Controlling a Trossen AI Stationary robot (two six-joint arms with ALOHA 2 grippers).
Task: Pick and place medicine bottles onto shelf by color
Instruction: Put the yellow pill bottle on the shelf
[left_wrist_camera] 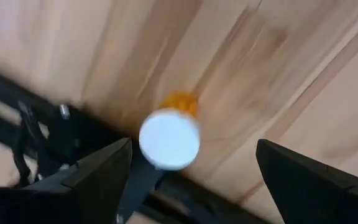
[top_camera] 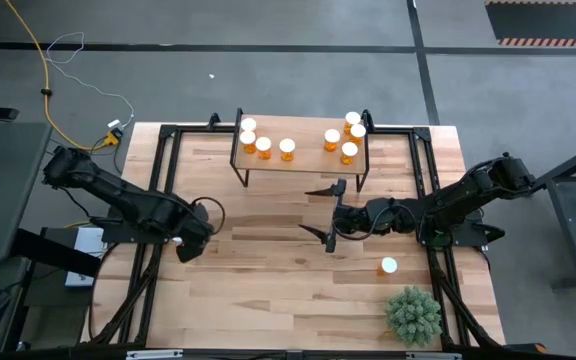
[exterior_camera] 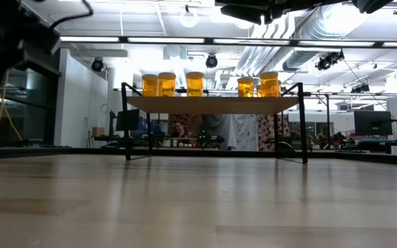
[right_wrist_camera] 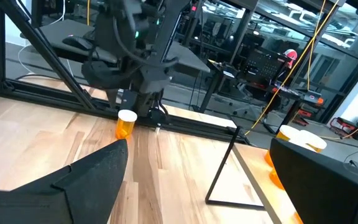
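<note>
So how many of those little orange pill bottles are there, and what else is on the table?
Pill bottles on the shelf: 8
Loose bottles standing on the table: 2
Green spiky plant: 1
Total: 11

Two dark, jointed robot arms with black two-finger hands

The left arm (top_camera: 118,200) and right arm (top_camera: 458,200) are matte black throughout, built of chunky rounded segments joined at bulky joints. The left hand (left_wrist_camera: 191,171) has broad, flat, wedge-shaped black fingers (left_wrist_camera: 98,174) with smooth faces and sharp edges. The right hand (top_camera: 326,212) carries long, thin black fingers (top_camera: 324,189) tapering to points; in its own wrist view they show as wide, dark slabs. A black cable loops beside the left wrist, and a small green light glows on the left arm.
</note>
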